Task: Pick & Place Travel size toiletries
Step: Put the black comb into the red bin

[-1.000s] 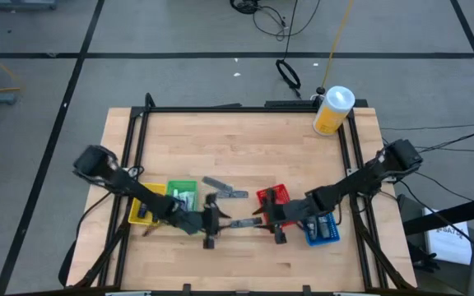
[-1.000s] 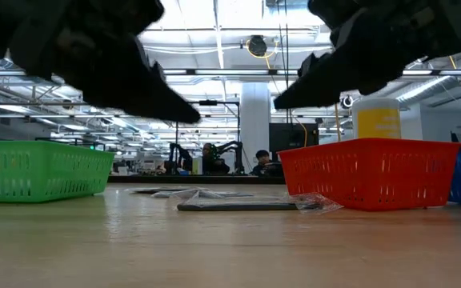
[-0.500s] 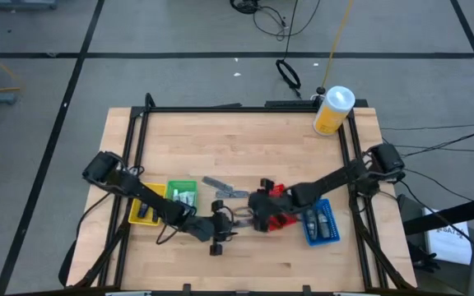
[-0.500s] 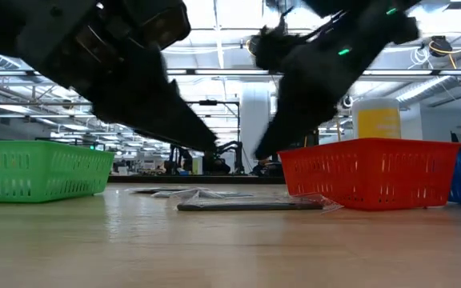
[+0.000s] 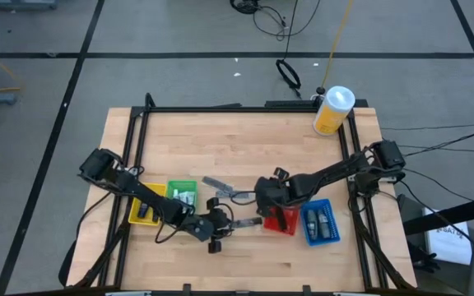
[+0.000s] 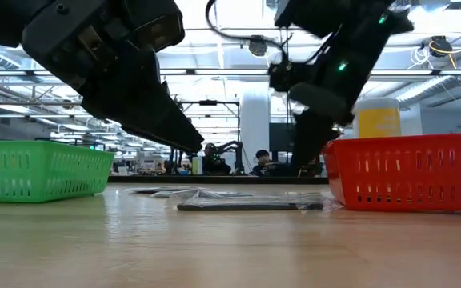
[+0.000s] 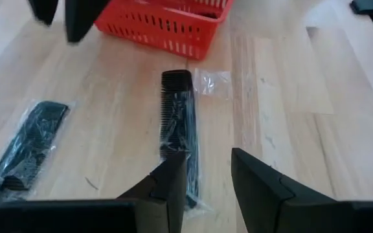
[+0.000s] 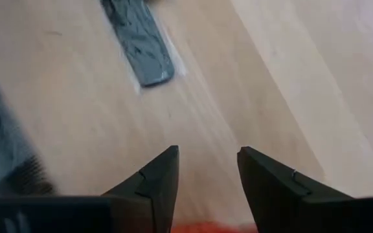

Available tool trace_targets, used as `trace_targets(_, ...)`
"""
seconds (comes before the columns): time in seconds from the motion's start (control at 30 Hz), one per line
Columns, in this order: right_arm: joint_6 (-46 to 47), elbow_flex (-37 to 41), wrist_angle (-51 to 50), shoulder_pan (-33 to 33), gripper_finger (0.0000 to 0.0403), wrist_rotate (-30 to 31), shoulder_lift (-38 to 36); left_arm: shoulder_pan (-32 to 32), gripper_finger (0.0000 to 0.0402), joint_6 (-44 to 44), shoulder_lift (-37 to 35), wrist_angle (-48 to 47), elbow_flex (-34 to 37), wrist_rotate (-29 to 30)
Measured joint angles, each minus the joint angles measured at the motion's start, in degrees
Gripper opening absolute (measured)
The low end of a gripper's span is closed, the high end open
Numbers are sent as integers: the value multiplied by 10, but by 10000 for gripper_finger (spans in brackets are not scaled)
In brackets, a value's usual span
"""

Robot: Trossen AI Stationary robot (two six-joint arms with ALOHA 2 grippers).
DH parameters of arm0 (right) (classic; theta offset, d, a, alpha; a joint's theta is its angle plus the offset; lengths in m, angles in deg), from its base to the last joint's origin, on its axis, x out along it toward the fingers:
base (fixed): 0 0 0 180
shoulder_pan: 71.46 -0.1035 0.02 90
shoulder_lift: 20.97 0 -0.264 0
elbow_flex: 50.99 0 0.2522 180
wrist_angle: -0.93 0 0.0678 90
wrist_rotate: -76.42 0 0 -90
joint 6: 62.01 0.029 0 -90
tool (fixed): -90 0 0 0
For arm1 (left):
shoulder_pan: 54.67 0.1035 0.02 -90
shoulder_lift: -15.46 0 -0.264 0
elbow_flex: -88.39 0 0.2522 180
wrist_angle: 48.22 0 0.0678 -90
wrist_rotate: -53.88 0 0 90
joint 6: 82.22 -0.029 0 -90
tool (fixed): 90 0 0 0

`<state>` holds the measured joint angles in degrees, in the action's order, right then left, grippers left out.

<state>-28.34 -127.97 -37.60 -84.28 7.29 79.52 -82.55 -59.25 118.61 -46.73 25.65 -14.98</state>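
A black comb in a clear packet lies flat on the table, just in front of my left gripper, which is open and empty above its near end. In the high view the comb lies between my left gripper and the red bin. My right gripper is open and empty over bare wood near a grey packet. In the high view my right gripper is beside two grey packets. Another dark packet lies flat to one side.
The green bin and yellow bin stand by my left arm, and the blue bin stands right of the red one; the green, yellow and blue bins hold small items. A yellow canister with a white lid stands at the far right corner.
My right gripper has gone from the red bin's near side toward the table's far edge and a little left, ending beside the grey packets. The red bin has slid a little toward the near and right edges. The comb packet has stayed where it was.
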Motion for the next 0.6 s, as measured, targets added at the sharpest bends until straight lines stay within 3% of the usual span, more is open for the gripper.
trace_targets(0.13,-12,0,15,-18,150,8,-25,0,120,-24,0,26,0,16)
trace_targets(0.33,-81,0,94,-64,149,77,-47,5,129,-87,12,54,0,9)
trace_targets(0.6,-130,1,138,-107,149,81,-46,11,227,-168,46,63,0,27)
